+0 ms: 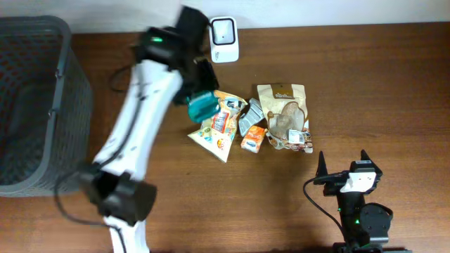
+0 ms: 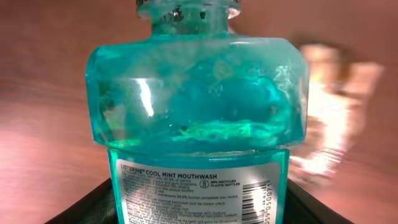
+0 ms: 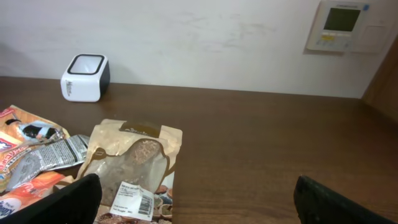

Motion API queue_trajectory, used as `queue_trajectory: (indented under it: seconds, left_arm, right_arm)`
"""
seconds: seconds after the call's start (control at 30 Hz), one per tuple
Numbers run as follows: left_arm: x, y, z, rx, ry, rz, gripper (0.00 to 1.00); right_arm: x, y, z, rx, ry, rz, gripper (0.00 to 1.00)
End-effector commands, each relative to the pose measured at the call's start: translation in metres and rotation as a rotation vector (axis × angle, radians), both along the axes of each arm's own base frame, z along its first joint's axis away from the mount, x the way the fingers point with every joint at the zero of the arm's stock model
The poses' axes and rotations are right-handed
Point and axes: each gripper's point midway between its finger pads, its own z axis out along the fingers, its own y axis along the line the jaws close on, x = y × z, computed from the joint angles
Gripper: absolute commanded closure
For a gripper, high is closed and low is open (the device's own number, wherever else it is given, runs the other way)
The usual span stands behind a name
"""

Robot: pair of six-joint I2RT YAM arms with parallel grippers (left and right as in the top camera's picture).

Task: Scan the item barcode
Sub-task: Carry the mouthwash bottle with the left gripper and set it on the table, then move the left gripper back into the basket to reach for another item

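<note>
Left wrist view is almost filled by the mouthwash bottle (image 2: 198,118), a clear teal flask of blue-green liquid. Its cap end points to the top of the frame and its white back label (image 2: 199,193) faces the lens. The label reads "Cool Mint Mouthwash", and the barcode (image 2: 258,202) sits at its lower right corner. Dark fingers (image 2: 93,205) of the left end effector (image 1: 200,98) press in from both lower corners, so it is clamped on the bottle's flanks.

Seen from overhead, the held bottle hangs at the upper left edge of a pile of snacks, between that pile and the white scanner (image 1: 223,30), which stands at the far edge of the tabletop (image 1: 380,84). The bottle touches nothing beneath it.

The pile holds a yellow-orange chip bag (image 1: 218,130), a few small packets (image 1: 251,116) and a brown pouch (image 1: 281,112) with a white sticker near its bottom.

The right end effector (image 1: 342,160) sits at the near edge, well apart from the pile, its fingers spread wide and gripping nothing.

A dark mesh basket (image 1: 35,105) occupies the left end of the tabletop.
</note>
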Motion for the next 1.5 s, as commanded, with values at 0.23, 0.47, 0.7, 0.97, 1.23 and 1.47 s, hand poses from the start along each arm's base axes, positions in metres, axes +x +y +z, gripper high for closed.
queue_trajectory:
  seconds: [0.23, 0.47, 0.7, 0.97, 1.23, 1.47]
  left_arm:
    - [0.019, 0.048, -0.135, 0.533, 0.188, -0.022, 0.73]
    - [0.011, 0.009, -0.193, 0.349, 0.326, -0.294, 0.73]
    - [-0.003, 0.001, -0.17, 0.273, 0.377, -0.437, 0.01]
    - [0.041, 0.018, 0.012, 0.139, -0.063, -0.317, 0.01]
    - [-0.013, 0.069, 0.133, 0.12, -0.317, -0.263, 0.01]
    - [-0.045, 0.138, 0.093, 0.297, -0.134, -0.1, 0.3]
  right_arm:
    - [0.0, 0.0, -0.004, -0.007, 0.005, 0.0, 0.02]
    - [0.0, 0.0, -0.004, -0.007, 0.005, 0.0, 0.02]
    - [0.0, 0.0, -0.004, -0.007, 0.006, 0.001, 0.02]
    - [0.0, 0.0, -0.004, -0.007, 0.005, 0.0, 0.02]
    - [0.0, 0.0, -0.004, -0.007, 0.005, 0.0, 0.02]
    - [0.0, 0.0, -0.004, -0.007, 0.005, 0.0, 0.02]
